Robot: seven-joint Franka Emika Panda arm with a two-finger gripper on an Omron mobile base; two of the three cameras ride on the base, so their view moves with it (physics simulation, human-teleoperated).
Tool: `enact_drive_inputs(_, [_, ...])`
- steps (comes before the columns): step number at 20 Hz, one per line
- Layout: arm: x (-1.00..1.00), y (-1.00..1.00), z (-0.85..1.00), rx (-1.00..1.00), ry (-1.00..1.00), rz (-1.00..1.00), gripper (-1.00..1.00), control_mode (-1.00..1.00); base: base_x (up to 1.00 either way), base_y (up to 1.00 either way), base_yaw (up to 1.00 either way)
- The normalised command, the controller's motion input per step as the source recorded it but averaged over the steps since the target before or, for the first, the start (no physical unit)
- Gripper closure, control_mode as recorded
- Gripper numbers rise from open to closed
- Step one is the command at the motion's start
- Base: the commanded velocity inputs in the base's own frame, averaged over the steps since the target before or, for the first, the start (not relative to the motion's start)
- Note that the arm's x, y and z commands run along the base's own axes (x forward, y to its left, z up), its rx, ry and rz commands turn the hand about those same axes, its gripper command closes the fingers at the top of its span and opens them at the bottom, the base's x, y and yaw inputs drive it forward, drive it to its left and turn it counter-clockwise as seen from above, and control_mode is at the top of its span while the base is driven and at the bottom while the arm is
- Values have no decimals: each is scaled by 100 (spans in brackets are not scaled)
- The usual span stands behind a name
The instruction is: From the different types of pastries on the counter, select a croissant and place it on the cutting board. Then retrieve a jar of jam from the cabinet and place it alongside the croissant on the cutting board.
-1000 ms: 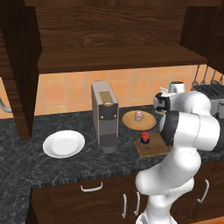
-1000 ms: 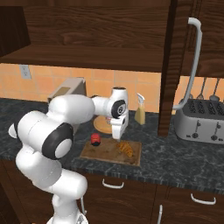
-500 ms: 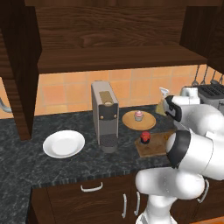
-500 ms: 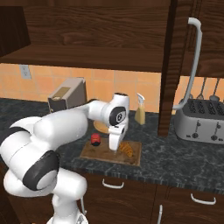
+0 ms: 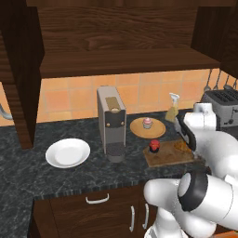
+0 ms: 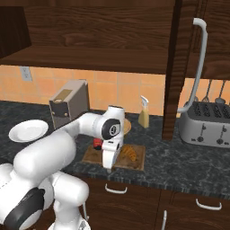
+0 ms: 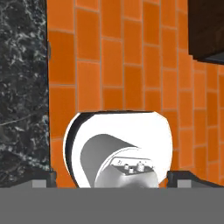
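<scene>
**Bench tally**

One croissant [image 5: 180,147], one jar of jam [image 5: 154,146], both on one cutting board [image 5: 162,157]. One cupcake [image 5: 147,122] on one wooden plate [image 5: 137,128]. One white plate [image 5: 68,152], one coffee machine [image 5: 111,123], one spray bottle [image 5: 172,108], one toaster [image 6: 205,128].

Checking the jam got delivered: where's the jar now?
The jar sits on the cutting board's left end, with the croissant at the right end.
</scene>
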Motion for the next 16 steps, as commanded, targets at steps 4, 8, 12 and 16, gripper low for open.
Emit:
enact_drive_inputs(4, [-81, -10, -19, 0, 3, 7, -100, -100, 0, 0, 0])
enact_drive_inputs(8, [-73, -13, -6, 0, 1, 2, -100, -100, 0, 0, 0])
enact_drive_inputs(12, [-88, -13, 0, 0, 0, 0, -100, -100, 0, 0, 0])
enact_drive_inputs(16, [-92, -16, 0, 0, 1, 0, -100, -100, 0, 0, 0])
